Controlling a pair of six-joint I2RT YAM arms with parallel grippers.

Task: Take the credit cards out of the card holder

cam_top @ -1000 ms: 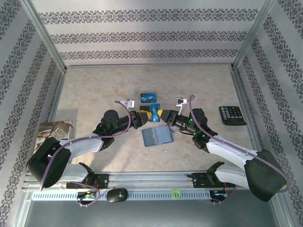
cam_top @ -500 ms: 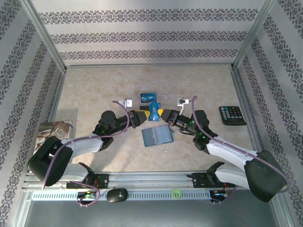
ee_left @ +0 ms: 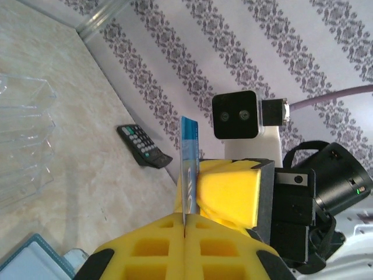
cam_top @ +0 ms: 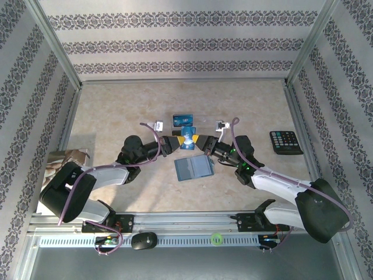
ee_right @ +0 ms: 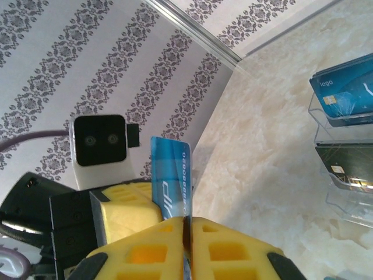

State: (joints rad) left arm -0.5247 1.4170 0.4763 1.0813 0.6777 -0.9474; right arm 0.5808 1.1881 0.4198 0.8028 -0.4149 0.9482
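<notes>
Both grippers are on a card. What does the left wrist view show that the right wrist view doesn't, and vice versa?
Left wrist: the calculator and a corner of the card holder. Right wrist: a blue card and a dark card slotted in the clear stand. Both: the held card, pinched by the left gripper and the right gripper together.

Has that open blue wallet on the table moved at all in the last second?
No. The card holder lies just where it was, same gap to the calculator.
</notes>
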